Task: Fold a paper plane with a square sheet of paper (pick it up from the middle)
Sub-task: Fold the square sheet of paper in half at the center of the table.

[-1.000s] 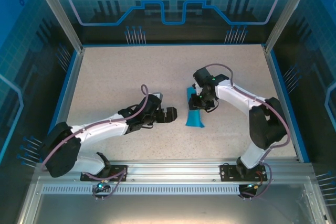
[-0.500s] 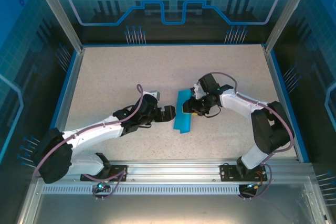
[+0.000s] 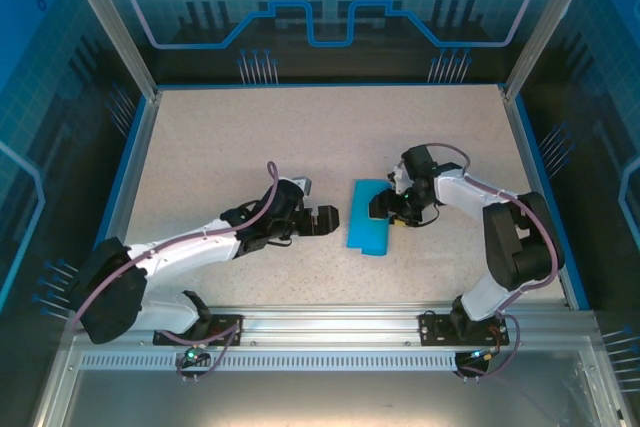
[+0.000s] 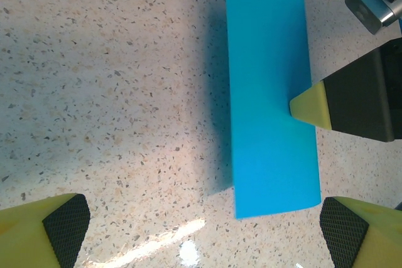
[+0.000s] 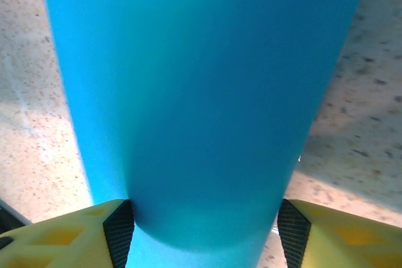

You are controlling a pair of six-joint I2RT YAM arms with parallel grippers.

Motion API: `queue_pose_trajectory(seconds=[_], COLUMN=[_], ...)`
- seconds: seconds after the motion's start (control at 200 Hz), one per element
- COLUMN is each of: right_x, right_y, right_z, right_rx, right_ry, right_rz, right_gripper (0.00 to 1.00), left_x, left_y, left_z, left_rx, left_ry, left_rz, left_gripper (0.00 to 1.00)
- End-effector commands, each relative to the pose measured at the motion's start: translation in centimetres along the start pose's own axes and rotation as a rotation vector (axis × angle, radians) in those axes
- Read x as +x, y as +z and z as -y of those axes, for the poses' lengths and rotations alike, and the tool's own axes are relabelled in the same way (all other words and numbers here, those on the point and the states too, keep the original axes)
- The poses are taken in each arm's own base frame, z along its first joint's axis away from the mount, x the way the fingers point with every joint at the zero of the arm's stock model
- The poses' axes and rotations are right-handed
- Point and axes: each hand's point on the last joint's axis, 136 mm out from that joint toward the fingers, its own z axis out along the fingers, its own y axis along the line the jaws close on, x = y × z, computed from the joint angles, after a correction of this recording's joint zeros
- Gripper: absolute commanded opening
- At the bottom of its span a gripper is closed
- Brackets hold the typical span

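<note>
Blue square sheet of paper (image 3: 366, 222) half-folded; right gripper (image 3: 379, 209) at 3 o'clock straddles fold, grip unclear; left gripper (image 3: 328, 219) open; crease next

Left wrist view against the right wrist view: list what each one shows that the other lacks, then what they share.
Left wrist: the folded blue sheet whole, lying on the table; one right finger touching its edge; the left fingers wide apart. Right wrist: a close look at the sheet's rounded fold filling the gap between both right fingers. Shared: the blue sheet and the speckled table.
</note>
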Motion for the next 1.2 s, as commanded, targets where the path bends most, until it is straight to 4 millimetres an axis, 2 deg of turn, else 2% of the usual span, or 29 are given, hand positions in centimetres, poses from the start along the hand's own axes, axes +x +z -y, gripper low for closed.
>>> queue_pose_trajectory(seconds=[0.0, 0.06, 0.21, 0.47, 0.69, 0.935, 1.195], right_x=[0.6, 0.7, 0.6, 1.1, 1.0, 0.8, 0.3], right_y=[-1.2, -1.3, -1.9, -1.4, -0.8, -0.2, 0.1], right_z=[1.9, 2.2, 3.0, 4.8, 5.5, 5.3, 4.0], right_rx=[0.069, 0.071, 0.090, 0.176, 0.221, 0.235, 0.186], right_ry=[0.007, 0.007, 0.019, 0.012, 0.020, 0.003, 0.000], right_rz=[0.000, -0.001, 0.017, -0.017, -0.028, -0.051, -0.045], right_gripper=[0.70, 0.74, 0.72, 0.71, 0.69, 0.70, 0.72], left_x=[-0.2, -0.2, -0.1, 0.3, 0.5, 0.7, 0.8], left_y=[0.1, 0.2, 0.4, 1.0, 1.8, 2.4, 2.6], left_z=[1.6, 1.6, 1.9, 2.7, 3.4, 3.5, 3.5], left_rx=[0.052, 0.052, 0.061, 0.086, 0.092, 0.084, 0.078], left_ry=[0.018, 0.019, 0.024, 0.026, 0.033, 0.038, 0.042], left_rz=[-0.007, -0.010, -0.022, -0.050, -0.073, -0.087, -0.092], left_gripper=[0.99, 0.99, 0.98, 0.98, 0.97, 0.97, 0.97])
